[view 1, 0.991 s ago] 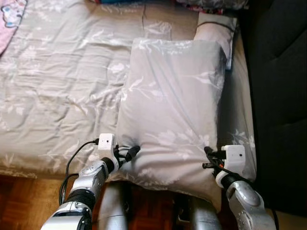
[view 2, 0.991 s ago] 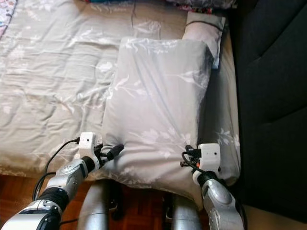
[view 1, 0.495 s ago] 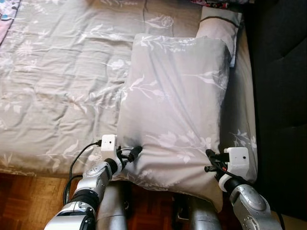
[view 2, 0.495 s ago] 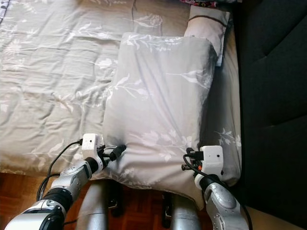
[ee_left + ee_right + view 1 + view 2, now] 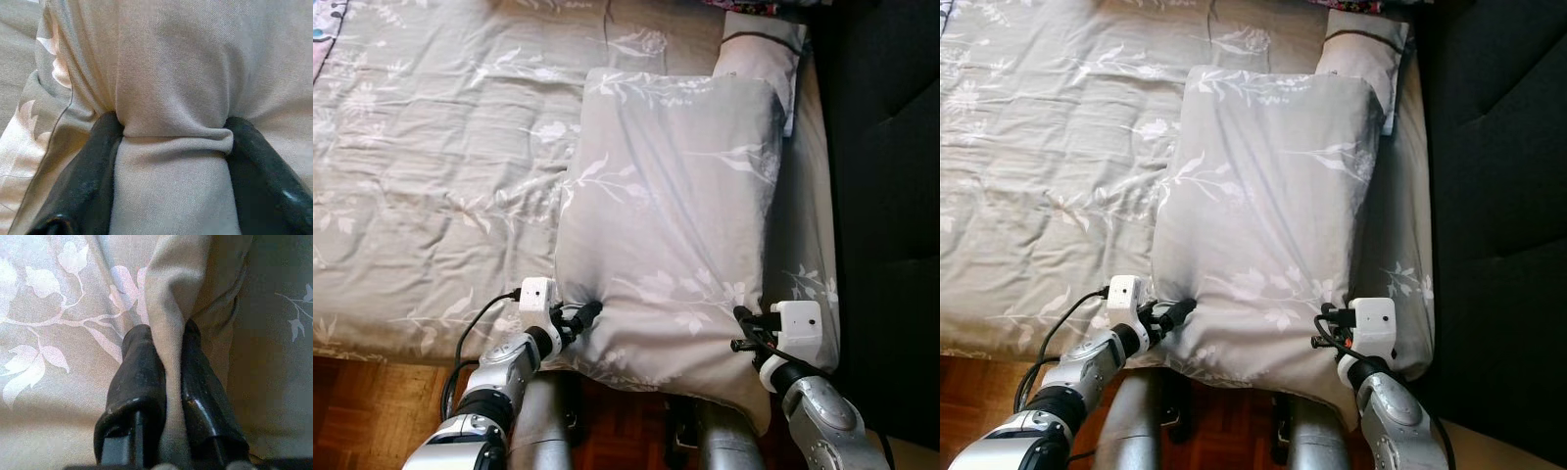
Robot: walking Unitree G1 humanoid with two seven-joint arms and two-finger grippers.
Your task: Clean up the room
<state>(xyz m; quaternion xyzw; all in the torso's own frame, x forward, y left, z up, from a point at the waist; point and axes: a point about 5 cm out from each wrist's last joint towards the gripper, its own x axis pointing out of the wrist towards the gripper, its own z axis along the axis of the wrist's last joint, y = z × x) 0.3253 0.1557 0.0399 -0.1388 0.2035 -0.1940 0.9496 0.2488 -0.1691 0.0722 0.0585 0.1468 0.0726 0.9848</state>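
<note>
A big grey pillow [image 5: 671, 215] with white leaf print lies lengthwise on the bed's right side, near corners bunched.

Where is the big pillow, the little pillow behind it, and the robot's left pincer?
big pillow [image 5: 671, 196], left eye view, middle of its top face
little pillow [image 5: 759, 54], left eye view, its pale cover
left pincer [image 5: 587, 312], left eye view, fingertips pinching the big pillow's edge

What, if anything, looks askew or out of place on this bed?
The large pillow lies lengthwise with its near end hanging past the bed edge, pinched at its near corners by the left gripper and right gripper. A smaller pillow sits partly tucked behind it.
</note>
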